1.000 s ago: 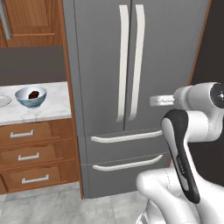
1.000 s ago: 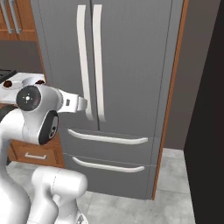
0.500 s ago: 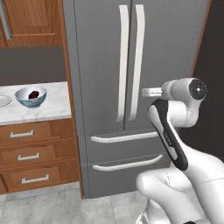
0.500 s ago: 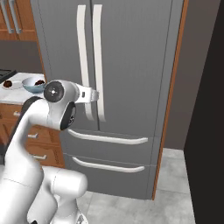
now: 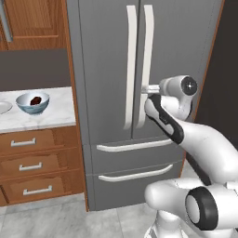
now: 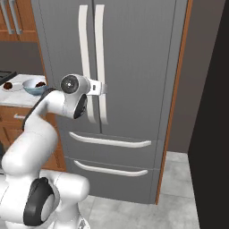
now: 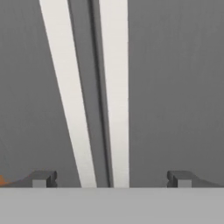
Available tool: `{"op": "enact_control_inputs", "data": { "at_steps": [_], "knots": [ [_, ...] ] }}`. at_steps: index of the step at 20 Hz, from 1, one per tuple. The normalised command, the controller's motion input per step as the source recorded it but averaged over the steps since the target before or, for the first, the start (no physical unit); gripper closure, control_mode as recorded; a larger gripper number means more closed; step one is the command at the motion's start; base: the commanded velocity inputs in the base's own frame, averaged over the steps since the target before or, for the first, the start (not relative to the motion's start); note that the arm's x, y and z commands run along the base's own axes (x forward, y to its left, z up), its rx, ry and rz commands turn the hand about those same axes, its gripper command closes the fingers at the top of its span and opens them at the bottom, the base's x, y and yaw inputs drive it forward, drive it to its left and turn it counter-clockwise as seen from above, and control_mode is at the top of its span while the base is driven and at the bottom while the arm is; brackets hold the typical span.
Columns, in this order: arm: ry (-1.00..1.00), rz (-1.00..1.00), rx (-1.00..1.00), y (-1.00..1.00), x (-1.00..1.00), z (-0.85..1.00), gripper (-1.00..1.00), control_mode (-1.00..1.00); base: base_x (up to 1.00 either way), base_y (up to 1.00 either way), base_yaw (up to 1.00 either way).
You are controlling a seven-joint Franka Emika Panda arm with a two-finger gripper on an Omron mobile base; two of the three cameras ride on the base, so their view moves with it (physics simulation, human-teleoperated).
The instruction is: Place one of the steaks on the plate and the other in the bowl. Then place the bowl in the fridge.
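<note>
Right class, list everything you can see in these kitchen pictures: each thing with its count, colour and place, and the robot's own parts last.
fridge: one, grey, doors shut, centre of both base views.
door handles: two, long, pale, vertical, side by side at the door seam.
drawer handles: two, pale, horizontal, on the fridge's lower drawers.
bowl: one, pale blue-white, on the counter left of the fridge.
steak: two seen, dark reddish-brown, one inside the bowl and one on the plate.
plate: one, white, at the counter's left edge, partly cut off.
counter: one, white marble.
cabinet drawers: three, wooden, below the counter.
gripper: one, open, facing the two door handles.
</note>
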Motion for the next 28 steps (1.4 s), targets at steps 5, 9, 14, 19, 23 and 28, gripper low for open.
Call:
{"op": "enact_control_inputs", "data": {
  "at_steps": [5,9,14,19,23,28],
  "knots": [
    [0.00,0.00,0.00,-0.03,0.84,-0.07,-1.00,-1.00,0.00,0.00,0.00],
    [0.00,0.00,0.00,0.00,0.77,-0.06,-1.00,-1.00,0.00,0.00,0.00],
    [0.00,0.00,0.00,0.00,0.70,-0.08,-1.00,-1.00,0.00,0.00,0.00],
    [0.00,0.00,0.00,-0.01,0.65,-0.09,-1.00,-1.00,0.00,0.00,0.00],
    [0.00,0.00,0.00,-0.21,0.59,-0.07,-1.00,-1.00,0.00,0.00,0.00],
    [0.00,0.00,0.01,-0.32,0.57,-0.05,-1.00,-1.00,0.00,0.00,0.00]
  ]
}}
